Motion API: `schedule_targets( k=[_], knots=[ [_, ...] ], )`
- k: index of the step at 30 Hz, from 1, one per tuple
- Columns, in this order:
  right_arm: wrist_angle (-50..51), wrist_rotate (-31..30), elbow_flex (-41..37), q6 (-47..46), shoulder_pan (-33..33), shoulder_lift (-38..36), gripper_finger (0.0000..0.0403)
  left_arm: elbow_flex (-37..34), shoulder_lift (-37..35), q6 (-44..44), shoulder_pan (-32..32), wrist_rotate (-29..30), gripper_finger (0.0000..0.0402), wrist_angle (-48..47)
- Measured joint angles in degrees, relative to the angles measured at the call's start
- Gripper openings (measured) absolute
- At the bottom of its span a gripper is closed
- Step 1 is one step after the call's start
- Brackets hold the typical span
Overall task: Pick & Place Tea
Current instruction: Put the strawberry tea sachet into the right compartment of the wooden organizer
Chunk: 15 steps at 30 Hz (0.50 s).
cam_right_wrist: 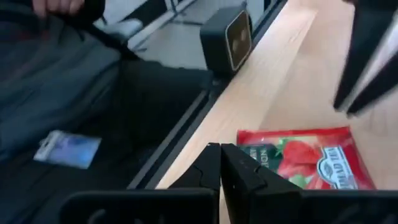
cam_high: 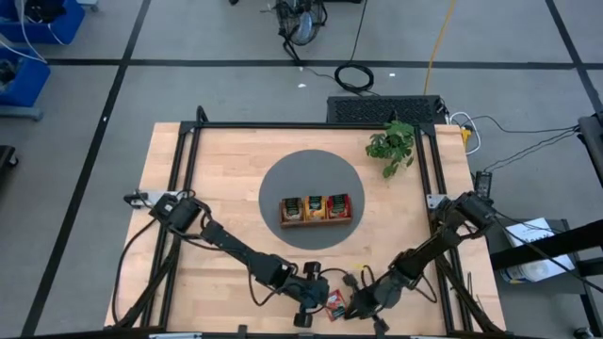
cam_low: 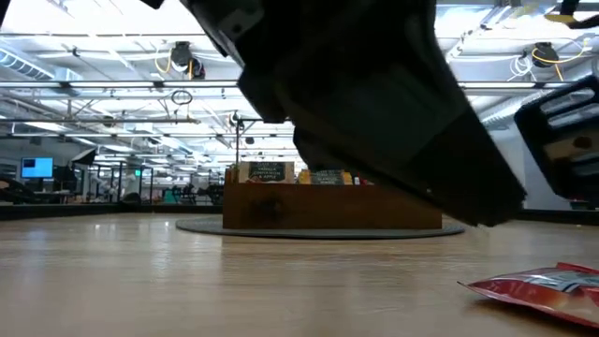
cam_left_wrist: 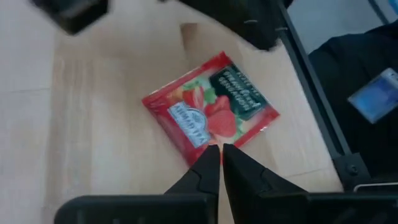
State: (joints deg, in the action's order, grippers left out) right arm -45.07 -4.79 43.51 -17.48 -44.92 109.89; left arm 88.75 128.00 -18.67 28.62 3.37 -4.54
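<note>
One red tea sachet point(cam_high: 334, 301) with a strawberry print lies flat on the wood table near its front edge; it also shows in the left wrist view point(cam_left_wrist: 211, 109), the right wrist view point(cam_right_wrist: 305, 158) and the low view point(cam_low: 538, 284). My left gripper point(cam_high: 321, 302) is shut, its tips point(cam_left_wrist: 221, 149) at the sachet's edge. My right gripper point(cam_high: 351, 306) is shut and stands just beside the sachet's other side point(cam_right_wrist: 221, 148). More sachets stand in the brown wooden tray point(cam_high: 316, 221). My left gripper has its shut fingertips point(cam_left_wrist: 211, 155) at one edge of the red sachet point(cam_left_wrist: 208, 142), coming slanting down from the table's left. The sachet lies flat on the table. I cannot tell whether the tips touch it.
The tray stands on a round dark grey mat point(cam_high: 283, 174) at the table's middle. A small green plant point(cam_high: 391, 146) is at the far right. A small camera box point(cam_right_wrist: 227, 37) sits at the front edge, with a person in dark clothing point(cam_right_wrist: 68, 93) beyond it.
</note>
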Motion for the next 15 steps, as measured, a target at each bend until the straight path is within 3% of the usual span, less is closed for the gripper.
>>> schedule_targets(
  k=[6,15],
  knots=[
    [5.8,2.4,0.9,-2.4,1.2,2.2,0.0002,0.0,0.1,-0.9,0.0,4.1,0.0026,-0.9],
    [9.7,-1.2,-2.2,-5.0,2.8,0.9,0.0001,0.0,0.2,-1.2,0.0,4.5,0.0026,-1.8]
  ],
)
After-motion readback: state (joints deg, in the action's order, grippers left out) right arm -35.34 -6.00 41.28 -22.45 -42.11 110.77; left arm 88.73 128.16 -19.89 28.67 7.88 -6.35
